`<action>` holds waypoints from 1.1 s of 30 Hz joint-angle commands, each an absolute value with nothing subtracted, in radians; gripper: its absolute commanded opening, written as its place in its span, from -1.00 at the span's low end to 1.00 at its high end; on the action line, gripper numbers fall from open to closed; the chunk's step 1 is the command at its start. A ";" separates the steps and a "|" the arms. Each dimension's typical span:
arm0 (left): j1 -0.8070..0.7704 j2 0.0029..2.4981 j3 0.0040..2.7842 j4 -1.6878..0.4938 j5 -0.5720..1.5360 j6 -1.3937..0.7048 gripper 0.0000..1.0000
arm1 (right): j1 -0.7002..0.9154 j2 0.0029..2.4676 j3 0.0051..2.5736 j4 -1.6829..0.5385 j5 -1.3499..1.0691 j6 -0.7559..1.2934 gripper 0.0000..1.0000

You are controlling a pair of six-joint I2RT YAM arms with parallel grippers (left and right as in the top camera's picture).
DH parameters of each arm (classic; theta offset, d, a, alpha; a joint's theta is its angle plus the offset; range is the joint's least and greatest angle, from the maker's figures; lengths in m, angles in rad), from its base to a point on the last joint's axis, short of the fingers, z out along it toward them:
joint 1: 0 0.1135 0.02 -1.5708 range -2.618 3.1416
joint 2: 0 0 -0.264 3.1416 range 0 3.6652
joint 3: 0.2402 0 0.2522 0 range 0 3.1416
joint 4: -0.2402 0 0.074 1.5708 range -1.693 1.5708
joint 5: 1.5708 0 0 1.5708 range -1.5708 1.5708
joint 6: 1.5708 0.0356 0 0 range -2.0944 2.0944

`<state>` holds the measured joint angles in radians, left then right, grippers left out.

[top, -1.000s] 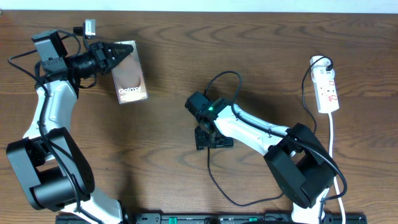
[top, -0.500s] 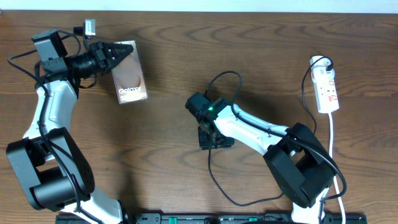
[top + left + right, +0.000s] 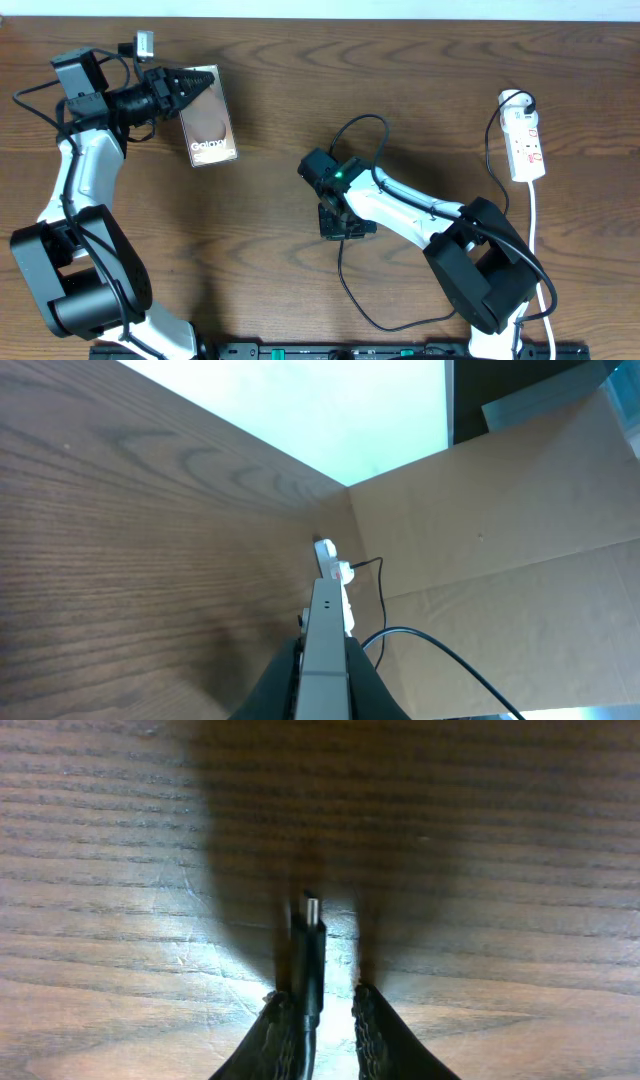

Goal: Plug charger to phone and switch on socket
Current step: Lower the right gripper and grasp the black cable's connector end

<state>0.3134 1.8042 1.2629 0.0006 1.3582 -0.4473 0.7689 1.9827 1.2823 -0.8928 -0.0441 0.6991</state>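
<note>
The phone (image 3: 212,135), a dark brown slab with white "Galaxy" lettering, is at the far left with my left gripper (image 3: 200,92) shut on its upper end. The left wrist view shows it edge-on as a grey strip (image 3: 325,645) clamped between the two fingers. My right gripper (image 3: 345,225) points down at mid-table. Between its fingers (image 3: 322,1015) lies the charger plug (image 3: 311,925), pressed against the left finger (image 3: 285,1030), with a lit gap to the right finger. The charger's black cable (image 3: 365,117) loops behind that arm. The socket (image 3: 526,145), a white strip, lies far right.
The strip's white cord (image 3: 536,235) runs down the right edge toward the front. More black cable curves along the table front (image 3: 385,327). A brown cardboard wall (image 3: 500,510) stands beyond the table in the left wrist view.
The right gripper's jaws have narrowed around the plug and shifted slightly right. The left arm and the phone have not moved.
</note>
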 commanded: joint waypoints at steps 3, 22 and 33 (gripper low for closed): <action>0.318 1.779 1.264 0.001 1.376 -0.445 -0.86 | 0.774 1.998 1.296 -0.891 -0.028 0.701 -0.72; 0.318 1.779 1.264 0.001 1.376 -0.445 -0.86 | 0.765 1.998 1.302 -0.883 0.002 0.770 -0.72; 0.318 1.779 1.264 0.001 1.376 -0.445 -0.86 | 0.762 1.998 1.302 -0.882 0.009 0.789 -0.92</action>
